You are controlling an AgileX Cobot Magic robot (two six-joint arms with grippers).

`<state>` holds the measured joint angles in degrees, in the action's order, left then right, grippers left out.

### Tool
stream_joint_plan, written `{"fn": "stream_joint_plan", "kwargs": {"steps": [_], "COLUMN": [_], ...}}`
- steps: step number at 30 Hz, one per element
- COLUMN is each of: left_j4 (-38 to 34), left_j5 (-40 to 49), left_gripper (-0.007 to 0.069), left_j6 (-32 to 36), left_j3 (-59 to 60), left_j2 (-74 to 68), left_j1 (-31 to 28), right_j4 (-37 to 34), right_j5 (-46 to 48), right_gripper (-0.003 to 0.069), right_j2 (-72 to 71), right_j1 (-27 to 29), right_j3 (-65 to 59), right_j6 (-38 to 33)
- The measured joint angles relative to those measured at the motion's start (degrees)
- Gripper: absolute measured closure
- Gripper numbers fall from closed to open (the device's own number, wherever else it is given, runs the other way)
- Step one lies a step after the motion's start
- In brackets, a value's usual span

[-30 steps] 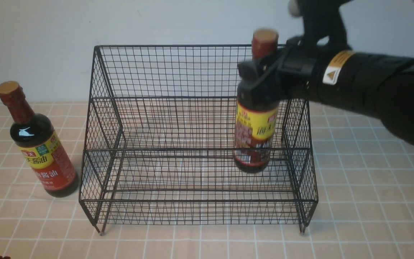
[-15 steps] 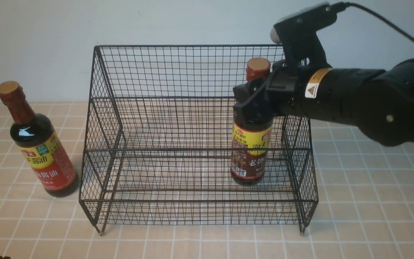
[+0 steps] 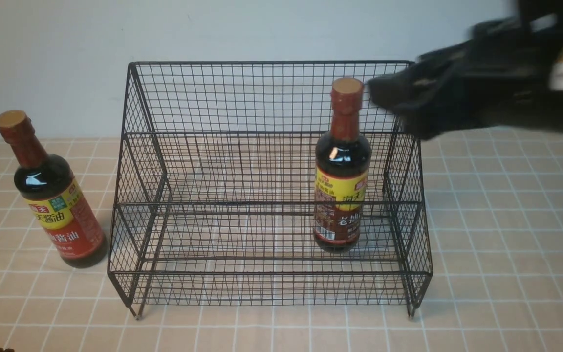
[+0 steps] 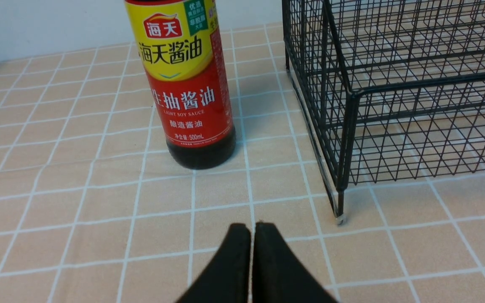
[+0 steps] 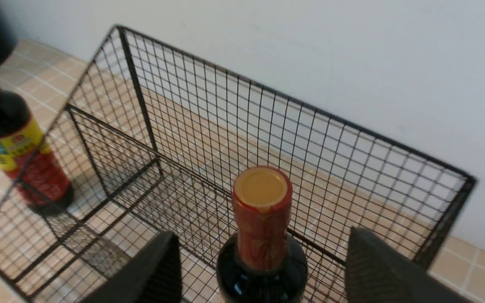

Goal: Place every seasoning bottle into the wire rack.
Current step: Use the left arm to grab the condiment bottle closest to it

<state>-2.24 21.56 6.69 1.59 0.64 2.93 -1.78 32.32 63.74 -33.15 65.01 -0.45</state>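
On the tiled tabletop [image 3: 506, 244], at the far left, the red-label bottle [image 3: 56, 195] is seen standing just outside the left wall of the wire rack [image 3: 262, 62], near it but not touching. Its long axis is held vertical, with the tan cap pointed up and the label turned toward the front camera; a slight lean in the front view is judged to come from the camera angle. In the left wrist view the left gripper [image 4: 251, 227] is shown low over the tabletop, near this bottle, with its fingers pressed together and nothing held. Further right, the brown-label bottle [image 3: 340, 195] is now stood on the lower tier of the rack, toward its right end, upright, cap up, label forward. A second ago it was carried above that tier in the right gripper; it has since been set down and let go. The right gripper [image 5: 261, 235] has been drawn back up and to the right, blurred in the front view, its jaws spread wide off to the right of the cap without touching it. One bottle is thus judged placed, and the red-label bottle is left to be moved.
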Motion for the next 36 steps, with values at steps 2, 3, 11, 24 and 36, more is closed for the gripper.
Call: {"fn": "stream_joint_plan", "kwargs": {"steps": [2, 3, 11, 24, 36], "left_j4": [0.0, 0.0, 0.0, 0.0, 0.0], "left_j5": [0.0, 0.0, 0.0, 0.0, 0.0], "left_gripper": [0.0631, 0.0631, 0.0631, 0.0631, 0.0631], "left_j6": [0.0, 0.0, 0.0, 0.0, 0.0], "left_j3": [0.0, 0.0, 0.0, 0.0, 0.0], "left_j2": [0.0, 0.0, 0.0, 0.0, 0.0], "left_j1": [0.0, 0.0, 0.0, 0.0, 0.0], "right_j4": [0.1, 0.5, 1.8, 1.8, 10.2], "right_j5": [2.2, 4.6, 9.9, 11.1, 2.9], "right_gripper": [0.0294, 0.0373, 0.066, 0.0671, 0.0672], "right_j2": [-3.2, -7.0, -22.7, -28.7, -37.2], "right_j1": [0.0, 0.0, 0.0, 0.0, 13.7], "right_j3": [0.1, 0.1, 0.4, 0.5, -17.8], "right_j6": [0.5, 1.8, 9.2, 9.4, 8.6]}}
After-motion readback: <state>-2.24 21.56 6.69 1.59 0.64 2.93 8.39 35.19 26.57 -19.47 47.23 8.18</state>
